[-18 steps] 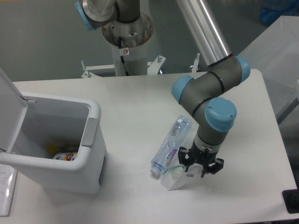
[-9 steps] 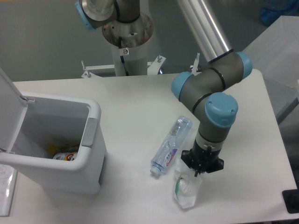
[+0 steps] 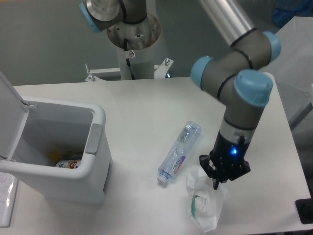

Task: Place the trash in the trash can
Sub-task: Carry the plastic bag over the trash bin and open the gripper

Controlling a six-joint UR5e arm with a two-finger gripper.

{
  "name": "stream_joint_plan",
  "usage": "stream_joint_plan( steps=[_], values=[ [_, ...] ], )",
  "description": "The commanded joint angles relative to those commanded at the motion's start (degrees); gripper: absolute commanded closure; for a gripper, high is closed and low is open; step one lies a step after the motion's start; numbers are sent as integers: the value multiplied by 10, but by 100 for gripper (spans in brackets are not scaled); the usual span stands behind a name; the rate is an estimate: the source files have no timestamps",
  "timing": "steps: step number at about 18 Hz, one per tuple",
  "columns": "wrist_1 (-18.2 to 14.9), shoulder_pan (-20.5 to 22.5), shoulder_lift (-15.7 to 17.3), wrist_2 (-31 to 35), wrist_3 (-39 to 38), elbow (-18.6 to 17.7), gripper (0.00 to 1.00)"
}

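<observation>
A: Where is the trash seen?

B: The crumpled wrapper, translucent white with green marks, is seen hanging beneath the claw near the desk's front right edge. The claw's fingers are closed together on the wrapper's top. The crushed water bottle is laid flat on the desk just left of the wrapper, its cap end pointed toward the front.

A: And the trash can?

B: The white trash can is set at the desk's left side, well apart from both pieces, with its flip lid raised. Some items are seen at its bottom.
</observation>
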Motion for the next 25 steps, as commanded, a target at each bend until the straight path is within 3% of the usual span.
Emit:
stream_joint_plan(
  steps=[8,16,20,21,22,24,25],
  values=[
    [-79,-34,95,-70,-19,-6,100],
    [-97,-112,161,-69,-57,-15,100],
    [-106,-148,185,-63,-53,-46,100],
    [-102,-150,192,-63,-49,-57,89],
    [-101,-150,193,-63,-48,-62,65],
    [-100,-155,193,-63,-34,-66,8],
    [-100,-156,193,-63,-30,-70,2]
  ],
)
